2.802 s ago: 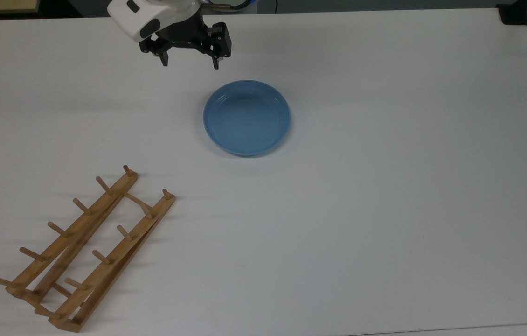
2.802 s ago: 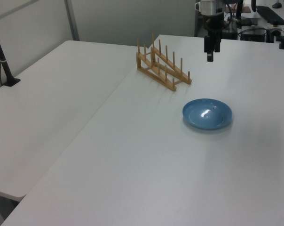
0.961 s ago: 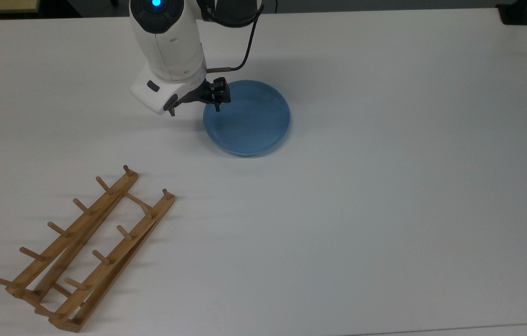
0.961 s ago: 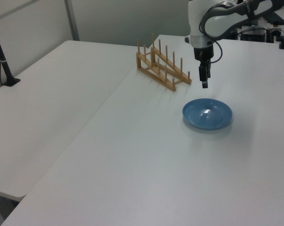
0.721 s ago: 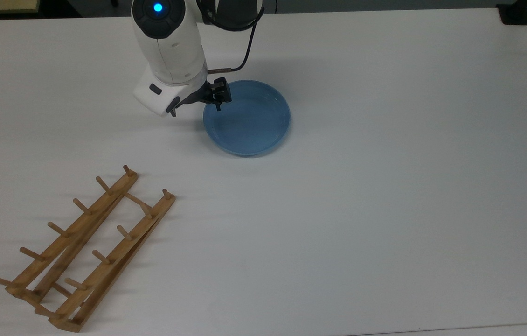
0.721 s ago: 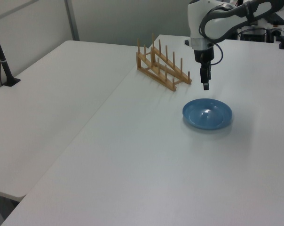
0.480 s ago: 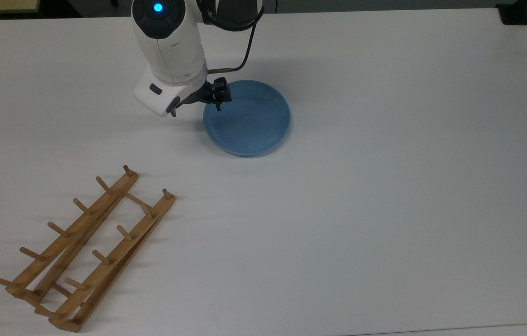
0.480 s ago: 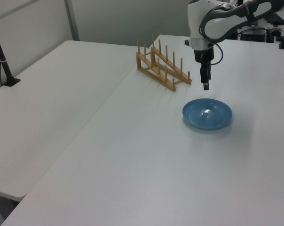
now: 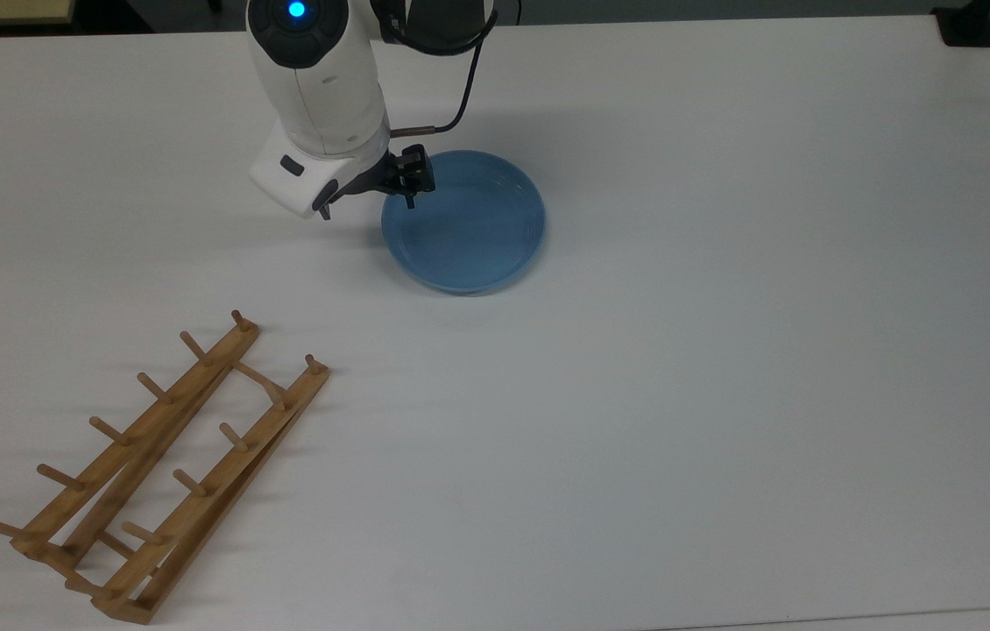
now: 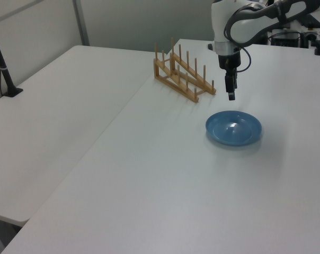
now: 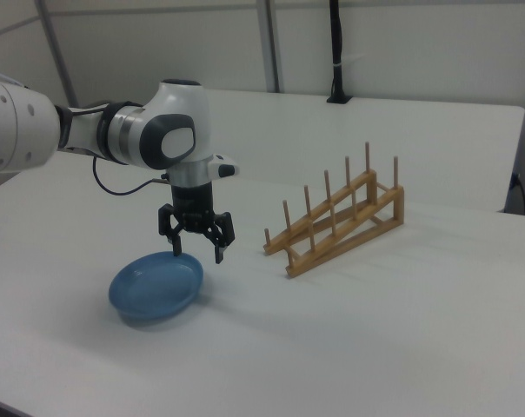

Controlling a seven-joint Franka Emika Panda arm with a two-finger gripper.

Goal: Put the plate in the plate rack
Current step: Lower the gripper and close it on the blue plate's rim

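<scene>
gripper spread wide, holding nothing, hovering over plate's rim, center-left of right view | plate flat on white table, upper-center of top view | plate rack lower left of top view, well apart from plate, nothing in it

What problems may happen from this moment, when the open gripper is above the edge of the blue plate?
1. The gripper hangs open above the rim of the plate; if it descends misaligned, a finger may strike the rim and tip or push the shallow plate.
2. The plate lies flat on the smooth table, so a rim grasp may slip.
3. The plate rack stands well away; a weakly held plate might drop during the carry.
</scene>
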